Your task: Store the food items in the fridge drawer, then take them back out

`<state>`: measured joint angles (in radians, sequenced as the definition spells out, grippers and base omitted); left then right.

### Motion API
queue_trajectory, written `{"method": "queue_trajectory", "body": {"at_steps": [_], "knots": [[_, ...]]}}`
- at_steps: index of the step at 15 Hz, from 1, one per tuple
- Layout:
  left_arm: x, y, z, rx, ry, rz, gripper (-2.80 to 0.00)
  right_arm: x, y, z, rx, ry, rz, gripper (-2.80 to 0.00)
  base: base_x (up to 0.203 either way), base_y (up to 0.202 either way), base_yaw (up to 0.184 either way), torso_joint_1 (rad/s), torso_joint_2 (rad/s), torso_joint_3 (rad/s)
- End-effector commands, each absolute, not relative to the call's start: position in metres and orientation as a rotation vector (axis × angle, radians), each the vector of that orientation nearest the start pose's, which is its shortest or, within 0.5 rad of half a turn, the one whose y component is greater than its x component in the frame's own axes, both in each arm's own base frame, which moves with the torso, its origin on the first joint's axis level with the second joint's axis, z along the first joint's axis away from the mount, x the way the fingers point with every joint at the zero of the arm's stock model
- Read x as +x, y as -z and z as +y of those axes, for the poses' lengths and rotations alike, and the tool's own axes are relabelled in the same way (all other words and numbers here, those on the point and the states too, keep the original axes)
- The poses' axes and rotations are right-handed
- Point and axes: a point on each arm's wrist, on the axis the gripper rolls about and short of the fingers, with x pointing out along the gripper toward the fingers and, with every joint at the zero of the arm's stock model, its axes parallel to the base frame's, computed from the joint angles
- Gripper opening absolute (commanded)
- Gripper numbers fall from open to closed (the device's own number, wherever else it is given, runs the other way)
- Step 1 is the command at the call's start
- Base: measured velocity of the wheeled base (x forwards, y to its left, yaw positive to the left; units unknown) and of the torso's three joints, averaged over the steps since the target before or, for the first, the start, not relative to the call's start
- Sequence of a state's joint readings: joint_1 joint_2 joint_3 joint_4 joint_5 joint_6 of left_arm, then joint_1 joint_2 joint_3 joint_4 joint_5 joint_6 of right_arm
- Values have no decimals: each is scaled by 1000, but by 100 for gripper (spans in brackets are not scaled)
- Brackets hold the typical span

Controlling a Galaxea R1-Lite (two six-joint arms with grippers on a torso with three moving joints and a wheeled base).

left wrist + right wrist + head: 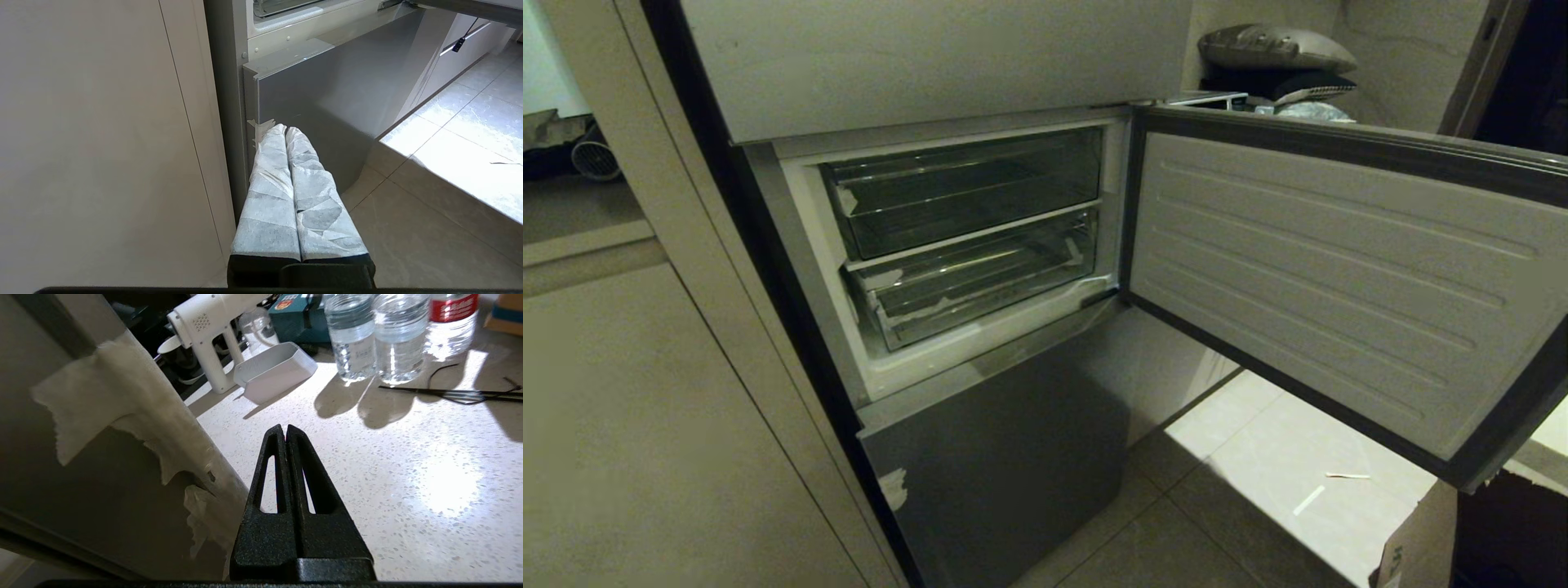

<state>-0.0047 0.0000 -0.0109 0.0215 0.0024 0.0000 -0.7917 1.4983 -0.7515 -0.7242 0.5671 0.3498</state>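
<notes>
The fridge drawer [980, 282] is the lower clear drawer in the open compartment, pushed in, with white tape scraps at its front corners. It looks empty, and the food items are out of view. Neither arm shows in the head view. My left gripper [285, 128], its fingers wrapped in white tape, is shut on nothing and hangs low beside the fridge's lower grey door panel [327, 106]. My right gripper [284, 428], black, is shut on nothing over a speckled countertop [408, 477], close beside the edge of the open fridge door [122, 457], which carries torn white tape.
The fridge door [1339, 269] stands swung open to the right. A second clear drawer [968, 188] sits above the drawer. On the countertop are water bottles [369, 335], a white spray gun [212, 339], a white scoop [273, 369] and black ties [449, 392]. A cardboard box [1421, 539] stands at the lower right.
</notes>
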Motion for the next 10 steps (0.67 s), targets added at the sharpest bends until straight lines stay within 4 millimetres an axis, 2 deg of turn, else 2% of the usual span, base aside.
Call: {"method": "queue_trajectory", "body": {"at_steps": [1, 6, 10], "knots": [[-24, -76, 0, 0, 2, 12, -280, 190, -233, -174, 364, 182, -13, -280, 0, 0, 0, 0, 0, 0], [-24, -76, 0, 0, 2, 12, -280, 186, -231, -169, 370, 89, 5, -280, 0, 0, 0, 0, 0, 0], [-24, -76, 0, 0, 2, 14, -280, 174, -228, -156, 370, 91, 9, -280, 0, 0, 0, 0, 0, 0]]}}
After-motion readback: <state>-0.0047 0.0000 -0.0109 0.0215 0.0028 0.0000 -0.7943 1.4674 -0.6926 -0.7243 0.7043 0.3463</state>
